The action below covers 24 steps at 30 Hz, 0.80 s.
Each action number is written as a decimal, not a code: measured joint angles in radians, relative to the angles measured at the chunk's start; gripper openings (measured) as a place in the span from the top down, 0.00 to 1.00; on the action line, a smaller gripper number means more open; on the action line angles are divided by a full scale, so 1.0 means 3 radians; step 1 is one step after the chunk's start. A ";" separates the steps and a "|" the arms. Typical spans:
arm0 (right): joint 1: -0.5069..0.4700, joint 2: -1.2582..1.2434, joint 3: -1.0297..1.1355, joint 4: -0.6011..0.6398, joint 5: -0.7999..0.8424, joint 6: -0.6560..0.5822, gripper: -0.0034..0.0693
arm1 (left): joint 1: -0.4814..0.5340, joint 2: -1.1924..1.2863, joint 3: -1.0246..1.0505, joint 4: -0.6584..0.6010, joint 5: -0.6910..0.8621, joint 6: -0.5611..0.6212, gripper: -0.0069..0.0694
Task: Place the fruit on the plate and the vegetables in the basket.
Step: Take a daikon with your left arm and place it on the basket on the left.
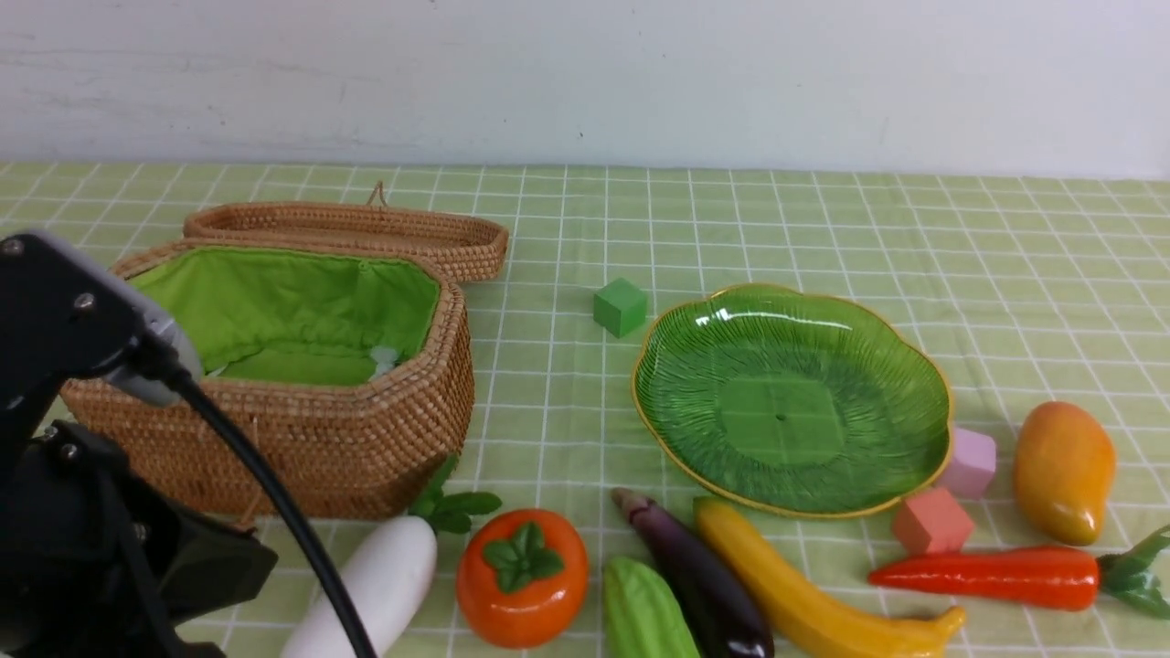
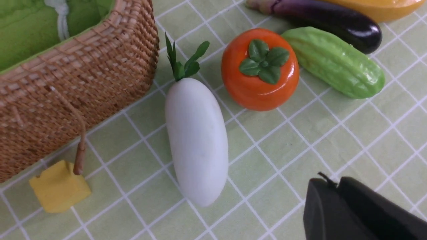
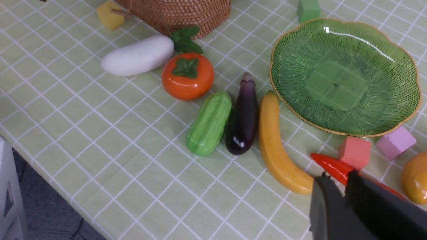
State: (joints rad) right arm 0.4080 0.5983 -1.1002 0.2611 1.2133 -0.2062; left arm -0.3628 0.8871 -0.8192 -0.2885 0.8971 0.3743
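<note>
The basket (image 1: 347, 429) is rough woven wicker; its lining (image 1: 274, 302) is matt green cloth. The plate (image 1: 786, 411) is glossy ribbed glass with a thin gold rim. The radish (image 1: 375, 576), persimmon (image 1: 521, 585), eggplant (image 1: 699, 576), banana (image 1: 804, 594), mango (image 1: 1065, 471) and carrot (image 1: 987, 576) look like smooth, shiny plastic. The gourd (image 1: 644, 612) is equally glossy but bumpy. The green cube (image 1: 621, 306) and salmon cube (image 1: 932, 523) look like matt foam. The tablecloth (image 1: 567, 411) is matt.

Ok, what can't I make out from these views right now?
- Front view: black left arm hides the brown wicker basket's left end.
- Front view: long white radish and bumpy green gourd cut by the bottom edge.
- Right wrist view: fingers cover the red-orange carrot's middle.
</note>
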 joint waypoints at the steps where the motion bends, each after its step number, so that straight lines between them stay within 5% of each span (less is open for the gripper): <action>1: 0.0000 0.0000 0.0000 0.0003 0.0000 0.0000 0.82 | 0.0000 0.0057 0.0000 0.0003 -0.0009 0.0023 0.83; 8: 0.0000 0.0000 0.0000 0.0003 0.0013 0.0000 0.82 | 0.0000 0.0532 0.0000 0.0013 -0.0092 0.0066 0.65; 18: 0.0000 0.0000 0.0000 0.0003 0.0027 0.0000 0.81 | 0.0000 0.1447 0.0000 0.0115 -0.0428 -0.0054 0.18; 24: 0.0000 0.0000 0.0000 0.0003 0.0028 0.0000 0.80 | 0.0000 0.1847 0.0000 0.0328 -0.0704 -0.0235 0.13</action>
State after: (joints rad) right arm 0.4080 0.5983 -1.1002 0.2619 1.2216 -0.2062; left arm -0.3628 1.4412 -0.8192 -0.1902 0.6859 0.3037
